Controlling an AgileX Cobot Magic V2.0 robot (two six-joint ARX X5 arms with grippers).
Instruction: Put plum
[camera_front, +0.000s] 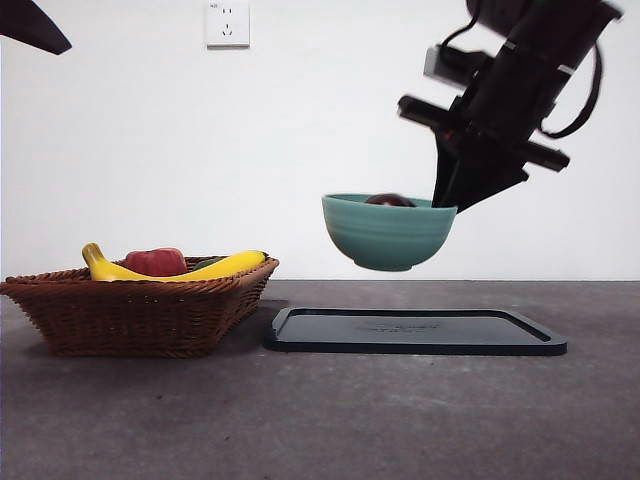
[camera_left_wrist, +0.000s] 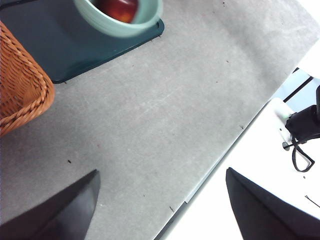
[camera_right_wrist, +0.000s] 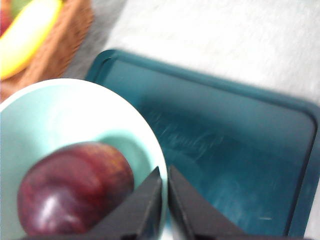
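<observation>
The plum (camera_right_wrist: 75, 187) sits inside a pale teal bowl (camera_front: 388, 232) that hangs in the air, well clear of the tabletop (camera_front: 320, 420), directly above a dark, shallow, rounded-corner tray (camera_front: 415, 331). The right claw (camera_right_wrist: 165, 200) carries it, its two black jaws pressed together on the bowl's thin rim, one inside and one outside, on the side away from the basket. The relation that matters is vertical: the tray lies straight below the bowl, so setting it down looks like a plain descent with little sideways shift. The plum, round with no long axis, rests low in the bowl beside the inner jaw and could roll if the bowl tips. Its skin is glossy, dark maroon and smooth; the bowl looks like glazed ceramic, with faint ribbing on its outer wall. To one side stands a woven wicker basket (camera_front: 135, 305) with a banana (camera_front: 175, 268) and a red fruit (camera_front: 155, 261). The left claw (camera_left_wrist: 160, 200) waits with jaws spread wide over bare grey tabletop, well apart from the bowl.
</observation>
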